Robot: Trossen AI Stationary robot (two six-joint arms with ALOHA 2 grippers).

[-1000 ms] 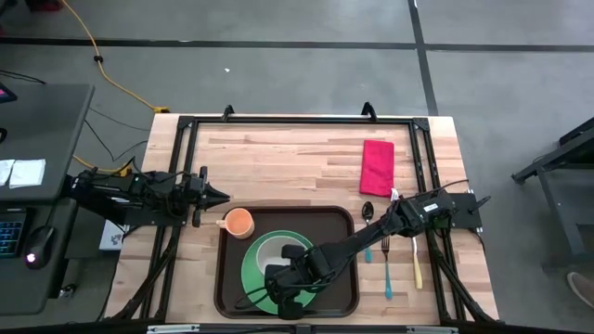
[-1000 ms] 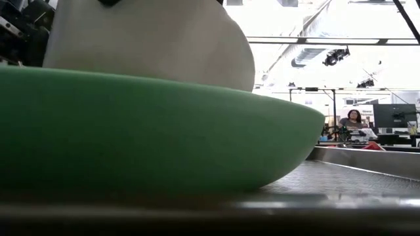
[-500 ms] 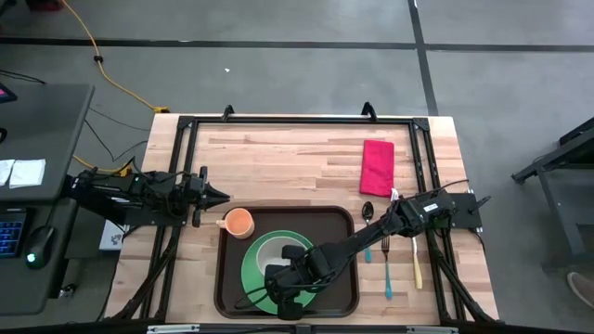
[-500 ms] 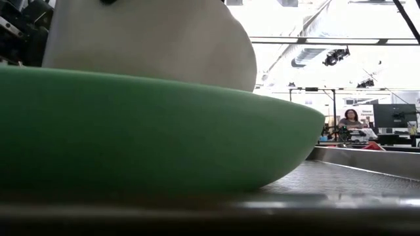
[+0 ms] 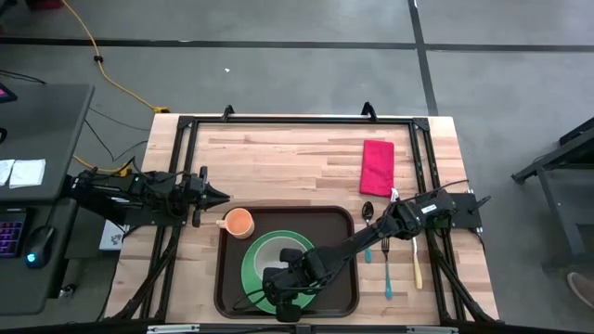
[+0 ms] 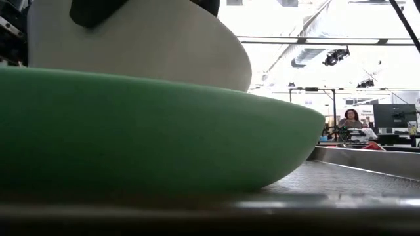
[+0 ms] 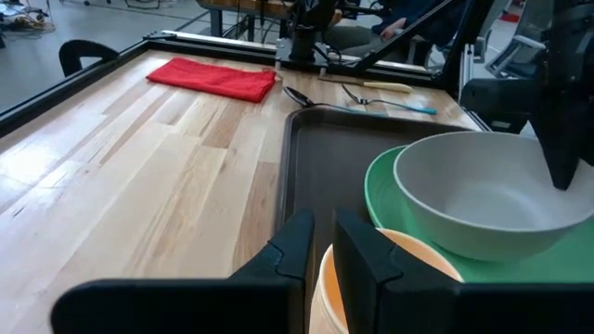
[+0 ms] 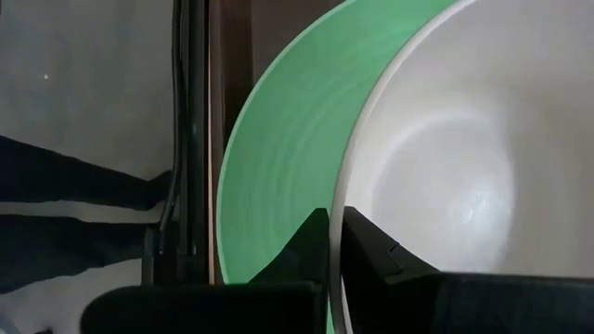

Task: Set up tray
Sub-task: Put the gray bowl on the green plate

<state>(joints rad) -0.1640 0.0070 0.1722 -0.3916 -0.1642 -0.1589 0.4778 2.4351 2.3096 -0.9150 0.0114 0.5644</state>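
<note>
The worktop [image 5: 278, 153] carries the brown tray [image 5: 342, 283] at its near edge, and on the tray sits the green plate [image 5: 252, 262] with a white bowl [image 7: 483, 195] on it. The right claw [image 5: 281, 299], clamped on the bowl's rim, sits over the plate. The left claw [image 5: 225, 196] hangs empty near the orange cup [image 5: 239, 222] (on the tray's corner).

Light butcher-block wood table [image 5: 278, 158] with smooth matt finish, dark brown tray [image 7: 325, 167] looks like plastic with slight sheen, green plate [image 8: 278, 158] glossy with fine concentric ridges, white bowl [image 7: 483, 195] smooth and softly glossy, red napkin [image 7: 213, 79] matt cloth, orange cup [image 5: 239, 223] smooth.
</note>
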